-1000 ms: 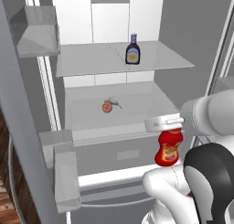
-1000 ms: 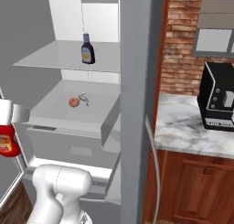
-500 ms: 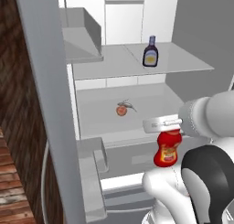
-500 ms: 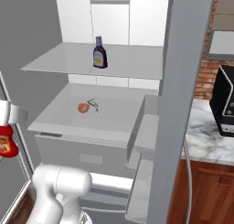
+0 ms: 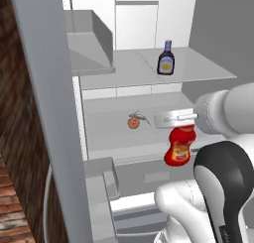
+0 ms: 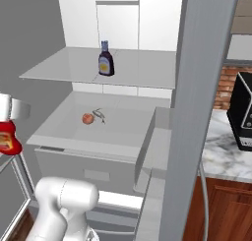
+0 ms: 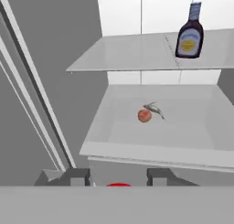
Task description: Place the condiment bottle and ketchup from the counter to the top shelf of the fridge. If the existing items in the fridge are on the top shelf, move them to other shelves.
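Left base view: the open fridge [image 5: 149,19] fills the scene. The condiment bottle [image 5: 166,59] stands on the top shelf [image 5: 198,68] at 12 o'clock; the gripper [image 5: 179,122] clamps the hanging ketchup [image 5: 179,147] at 4 o'clock.

Right base view: the ketchup [image 6: 7,139] sits at 9 o'clock, the marble counter [image 6: 224,156] at 3.

Hand view: the red-orange fruit [image 7: 144,115] and sprig [image 7: 155,109] lie centre on the lower shelf [image 7: 192,127].

A condiment bottle [image 5: 166,58] stands upright on the fridge's top shelf [image 5: 198,71]; a red-orange fruit [image 5: 133,122] lies on the shelf below [image 5: 104,133].
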